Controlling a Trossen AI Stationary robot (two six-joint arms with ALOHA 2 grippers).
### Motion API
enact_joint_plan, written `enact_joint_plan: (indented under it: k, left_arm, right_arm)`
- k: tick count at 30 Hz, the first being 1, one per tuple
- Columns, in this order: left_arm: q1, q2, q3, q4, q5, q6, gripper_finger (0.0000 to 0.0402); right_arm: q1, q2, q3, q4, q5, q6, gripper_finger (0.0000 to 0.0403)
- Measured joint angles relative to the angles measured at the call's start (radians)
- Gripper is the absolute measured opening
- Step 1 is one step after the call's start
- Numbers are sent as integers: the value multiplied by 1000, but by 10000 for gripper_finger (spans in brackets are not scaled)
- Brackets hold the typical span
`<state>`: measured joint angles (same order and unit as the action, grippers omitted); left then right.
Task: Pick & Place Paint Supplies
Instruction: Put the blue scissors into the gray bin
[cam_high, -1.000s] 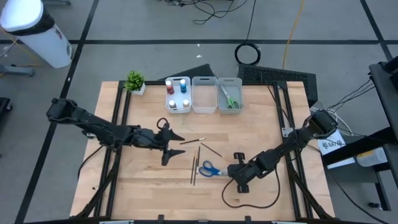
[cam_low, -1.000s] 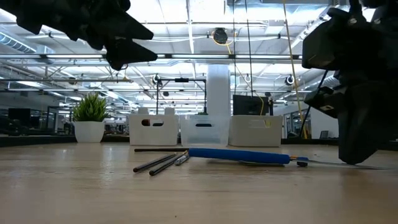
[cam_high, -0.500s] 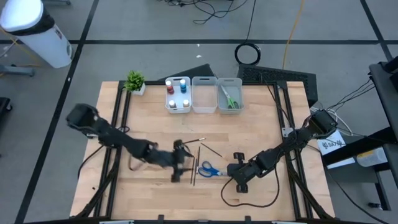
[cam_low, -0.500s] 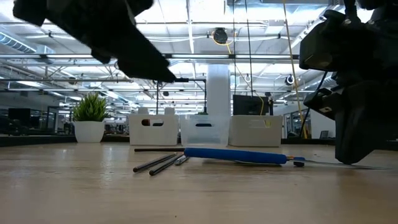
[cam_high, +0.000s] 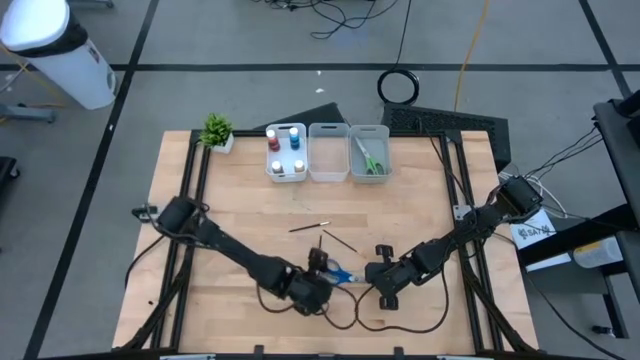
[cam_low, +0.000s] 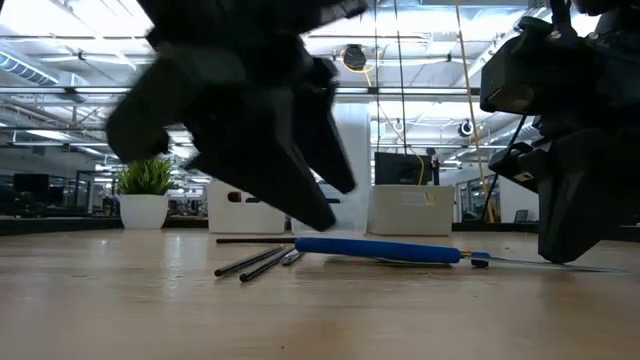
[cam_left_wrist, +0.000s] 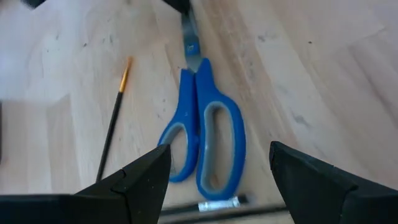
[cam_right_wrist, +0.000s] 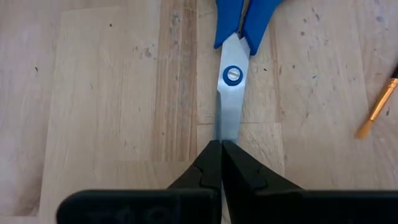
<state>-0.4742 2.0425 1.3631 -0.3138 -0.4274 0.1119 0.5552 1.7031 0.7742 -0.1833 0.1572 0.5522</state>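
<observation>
Blue-handled scissors (cam_left_wrist: 208, 127) lie flat on the wooden table (cam_high: 230, 210), seen also in the low view (cam_low: 380, 250). My left gripper (cam_left_wrist: 217, 180) hangs open just above their handles, one finger on each side, touching nothing; in the high view it (cam_high: 320, 268) covers most of them. My right gripper (cam_right_wrist: 221, 146) is shut at the blades' tip. Thin dark brushes (cam_high: 338, 240) lie on the table near the scissors, one with an orange end (cam_left_wrist: 115, 115). My right gripper has the scissors' blades (cam_right_wrist: 227, 118) at their pointed end, which runs into the seam between the two shut fingers (cam_right_wrist: 202, 168). The fingers slant down from the table's right side, along the blades. The scissors lie flat on the table.
Three whitish bins stand in a row at the far edge: one with paint bottles (cam_high: 286, 152), a middle one (cam_high: 329, 152), one holding green scissors (cam_high: 369, 153). A small potted plant (cam_high: 217, 131) stands left of them. A dark cable (cam_high: 400, 325) loops near the front edge.
My left gripper has swung from the table's left-middle toward the near right, coming down over the blue scissors' handles and rolling about its own line as it went. Its fingers have stayed open. The scissors and brushes have kept their places.
</observation>
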Motion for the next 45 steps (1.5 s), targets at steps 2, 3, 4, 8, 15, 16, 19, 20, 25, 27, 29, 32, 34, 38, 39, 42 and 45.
enact_joint_plan:
  k: [2, 3, 4, 8, 15, 16, 19, 20, 25, 27, 29, 32, 34, 38, 39, 42, 45]
  left_arm:
    - [11, 25, 17, 0, 2, 11, 285]
    - [16, 34, 20, 1, 8, 11, 285]
    - [22, 39, 20, 6, 17, 10, 285]
    - [35, 45, 21, 0, 32, 6, 285]
    - [39, 45, 21, -3, -5, 14, 285]
    - [41, 45, 21, -6, -24, 15, 285]
    - [48, 45, 12, -7, -98, 17, 285]
    - [50, 45, 8, -6, -120, 17, 285]
    - [49, 46, -10, 1, -157, 15, 285]
    - [50, 46, -22, 8, -148, 15, 285]
    - [51, 46, -37, 27, -128, 15, 285]
    - [51, 46, -50, 41, -120, 15, 285]
    - [50, 46, -60, 56, -120, 14, 285]
    - [51, 46, -77, 117, -120, 31, 285]
    - [53, 46, -79, 135, -118, 45, 285]
    - [65, 59, -83, 179, -105, 63, 285]
    - [80, 72, -83, 195, -74, 68, 284]
  right_arm:
    - [0, 0, 0, 0, 0, 4, 0]
    - [0, 0, 0, 0, 0, 4, 0]
    - [0, 0, 0, 0, 0, 4, 0]
    - [0, 0, 0, 0, 0, 4, 0]
    - [0, 0, 0, 0, 0, 4, 0]
    - [0, 0, 0, -1, 0, 4, 0]
    - [0, 0, 0, -3, 2, 4, 0]
    - [-1, 0, 0, -3, 3, 4, 0]
    - [-1, 0, 0, -1, 4, 4, 0]
    - [-2, 1, 0, -1, 5, 4, 0]
    - [-5, 1, 0, 0, 2, 5, 0]
    - [-6, 1, 0, 0, 0, 8, 0]
    - [-6, 1, 0, 0, -1, 8, 0]
    - [-7, 1, 0, 0, -1, 9, 0]
    - [-7, 1, 0, 0, -1, 9, 0]
    - [-7, 1, 0, 0, -1, 9, 0]
    - [-7, 1, 0, 5, -1, 9, 0]
